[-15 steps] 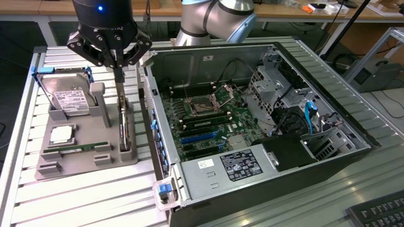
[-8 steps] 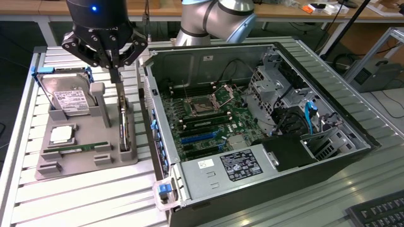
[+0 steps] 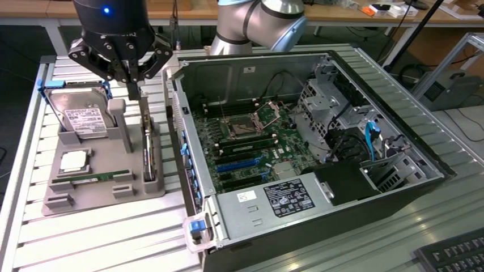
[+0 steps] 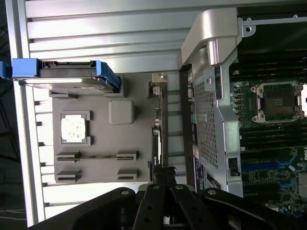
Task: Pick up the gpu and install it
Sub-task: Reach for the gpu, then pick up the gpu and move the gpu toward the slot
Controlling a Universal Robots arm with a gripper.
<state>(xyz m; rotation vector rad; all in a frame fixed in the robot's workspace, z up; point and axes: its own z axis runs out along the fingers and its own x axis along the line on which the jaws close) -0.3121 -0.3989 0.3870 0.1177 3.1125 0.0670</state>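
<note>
The gpu (image 3: 148, 148) is a thin dark card standing edge-on in a slot along the grey holder (image 3: 98, 199), on the side nearest the computer case. In the wrist view the gpu (image 4: 157, 125) appears as a slim line on the holder (image 4: 103, 140). My gripper (image 3: 135, 95) hangs just over the card's far end, fingers shut together with nothing visibly between them. The wrist view shows the gripper (image 4: 163, 176) lined up with the card's edge. The card sits in its slot.
The holder also carries a hard drive (image 3: 83, 116) in a blue frame, a CPU (image 3: 73, 161) and a RAM stick (image 3: 90, 178). The open computer case (image 3: 226, 229) with its motherboard (image 3: 250, 141) lies to the exterior view's right. A keyboard (image 3: 454, 252) sits at the corner.
</note>
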